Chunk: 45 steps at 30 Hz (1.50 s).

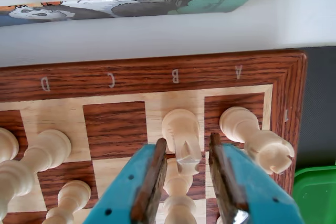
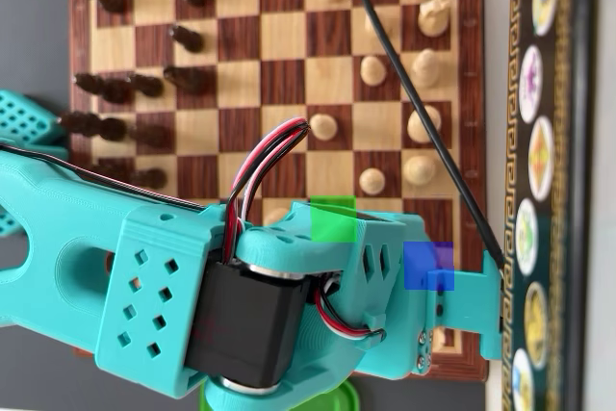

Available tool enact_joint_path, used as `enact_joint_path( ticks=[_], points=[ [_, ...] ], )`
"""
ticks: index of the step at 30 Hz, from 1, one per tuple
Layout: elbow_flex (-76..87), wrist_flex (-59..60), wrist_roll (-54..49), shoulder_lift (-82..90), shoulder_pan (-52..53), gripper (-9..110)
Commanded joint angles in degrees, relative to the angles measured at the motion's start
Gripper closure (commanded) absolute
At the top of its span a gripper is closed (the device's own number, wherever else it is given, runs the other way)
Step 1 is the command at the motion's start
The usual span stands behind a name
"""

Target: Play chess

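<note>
In the wrist view my gripper (image 1: 187, 140) has teal jaws with brown pads. They stand open on either side of a white knight (image 1: 181, 129) on the B-file square of the back row, and a gap shows on its right side. A white pawn (image 1: 177, 190) stands just in front of the knight, below the jaws. A white rook (image 1: 260, 142) stands on the A corner square. The wooden chessboard (image 1: 157, 72) carries the letters A to D on its rim. In the overhead view my teal arm (image 2: 289, 295) covers the board's lower edge (image 2: 462, 368), and the jaws are hidden under it.
Other white pieces (image 1: 42, 153) stand to the left in the wrist view. A printed box (image 1: 105, 6) lies beyond the board edge, and a green container (image 1: 315, 192) is at the lower right. In the overhead view dark pieces (image 2: 115, 89) fill the left files, white pieces (image 2: 423, 69) the right, and a black cable (image 2: 414, 103) crosses the board.
</note>
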Motion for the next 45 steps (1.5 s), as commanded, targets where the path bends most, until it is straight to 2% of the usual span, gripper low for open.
enact_joint_path(
  ticks=[1,17,23,45],
  points=[
    [-2.72,-0.97,-0.35,0.88,0.26,89],
    [-2.37,-0.53,-0.35,0.79,0.35,89],
    [-2.37,-0.44,-0.35,0.79,0.44,98],
    [-2.72,-0.44,-0.35,2.02,0.53,98]
  ],
)
